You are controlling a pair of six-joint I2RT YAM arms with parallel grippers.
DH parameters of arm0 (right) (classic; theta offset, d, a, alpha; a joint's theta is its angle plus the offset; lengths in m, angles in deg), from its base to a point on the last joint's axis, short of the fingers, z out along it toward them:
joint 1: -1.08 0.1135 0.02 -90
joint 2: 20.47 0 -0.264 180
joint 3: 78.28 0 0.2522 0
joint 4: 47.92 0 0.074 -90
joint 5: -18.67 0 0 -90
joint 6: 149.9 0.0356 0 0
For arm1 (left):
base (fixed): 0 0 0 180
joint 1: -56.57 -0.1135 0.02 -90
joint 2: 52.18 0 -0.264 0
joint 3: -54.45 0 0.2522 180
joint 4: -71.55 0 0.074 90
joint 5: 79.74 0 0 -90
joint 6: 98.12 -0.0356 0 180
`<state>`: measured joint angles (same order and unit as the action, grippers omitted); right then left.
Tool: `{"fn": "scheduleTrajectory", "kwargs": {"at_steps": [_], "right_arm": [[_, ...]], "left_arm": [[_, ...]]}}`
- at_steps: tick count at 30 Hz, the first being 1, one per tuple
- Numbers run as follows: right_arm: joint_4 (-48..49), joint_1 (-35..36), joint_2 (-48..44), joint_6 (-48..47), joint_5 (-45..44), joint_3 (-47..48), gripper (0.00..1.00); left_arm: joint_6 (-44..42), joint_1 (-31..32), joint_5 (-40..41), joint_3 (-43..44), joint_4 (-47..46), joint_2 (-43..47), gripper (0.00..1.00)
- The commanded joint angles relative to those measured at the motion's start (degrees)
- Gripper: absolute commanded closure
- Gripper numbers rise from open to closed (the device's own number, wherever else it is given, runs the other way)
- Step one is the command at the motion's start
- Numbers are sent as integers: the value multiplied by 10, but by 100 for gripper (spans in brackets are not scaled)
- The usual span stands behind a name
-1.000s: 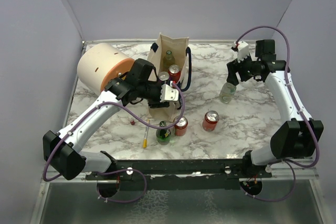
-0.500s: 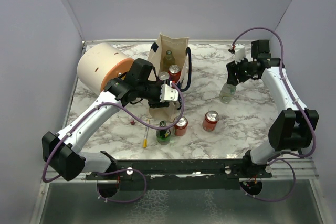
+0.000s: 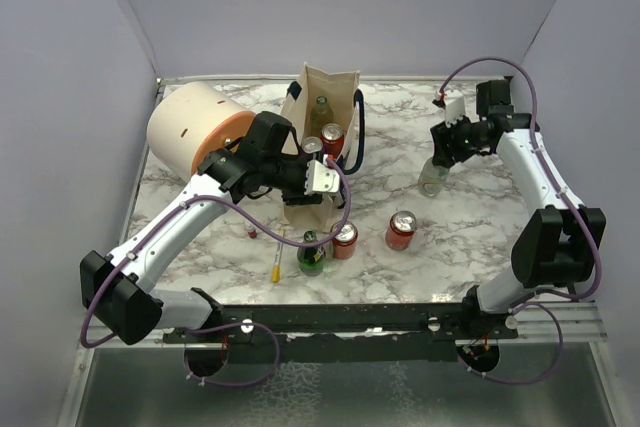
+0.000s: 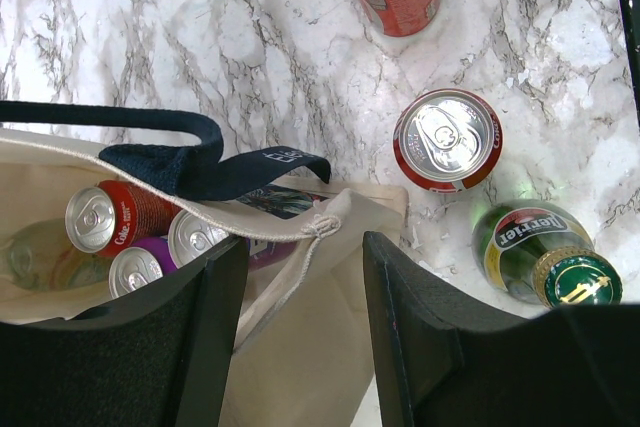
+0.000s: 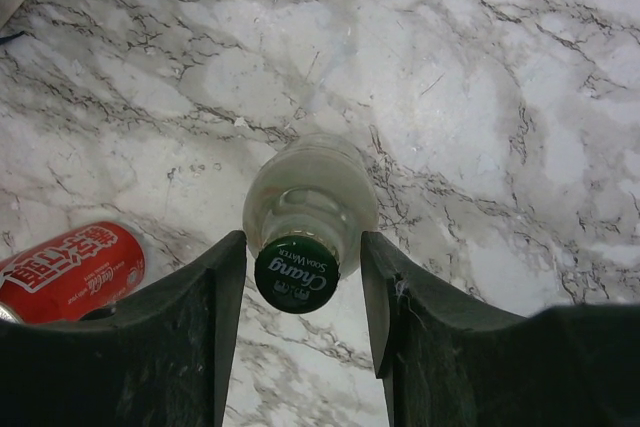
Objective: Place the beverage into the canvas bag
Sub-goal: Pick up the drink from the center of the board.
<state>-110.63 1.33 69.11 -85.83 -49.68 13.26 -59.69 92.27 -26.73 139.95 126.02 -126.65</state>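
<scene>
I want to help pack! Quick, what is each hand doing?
Left hand: open over the bag rim, holding nothing.
Right hand: open around the bottle top, not gripping it.

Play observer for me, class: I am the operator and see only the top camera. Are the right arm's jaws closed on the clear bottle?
Observer: No. The right wrist view shows the right arm's jaws open, on either side of the clear bottle's green cap.
Operator: What does the cap read?
Observer: Chang Soda Water.
Operator: What is inside the bag?
Observer: The left wrist view shows a purple can in the bag, beside a red can and a silver-topped can.
</scene>
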Motion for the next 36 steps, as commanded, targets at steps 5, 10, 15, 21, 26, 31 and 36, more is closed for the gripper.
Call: {"fn": "scheduleTrajectory", "kwargs": {"at_steps": [5, 10, 15, 21, 26, 31, 36], "right_arm": [[2, -3, -7, -11, 1, -15, 55], [7, -3, -11, -12, -1, -23, 58], [10, -3, -9, -8, 0, -23, 59], [12, -3, -7, -6, 1, -17, 59], [15, -3, -12, -7, -2, -16, 61], [16, -3, -13, -5, -1, -13, 68], [18, -3, -20, -3, 6, 1, 82]], "left_arm": [[-9, -2, -7, -5, -3, 10, 48], [-12, -2, -8, -5, -4, 10, 48], [-11, -2, -7, -6, -3, 12, 48], [-13, -2, -7, -7, -2, 13, 48], [-14, -2, -7, -11, -3, 14, 48], [-15, -2, -6, -12, -4, 15, 48], [-16, -2, -7, -12, -4, 16, 48]]}}
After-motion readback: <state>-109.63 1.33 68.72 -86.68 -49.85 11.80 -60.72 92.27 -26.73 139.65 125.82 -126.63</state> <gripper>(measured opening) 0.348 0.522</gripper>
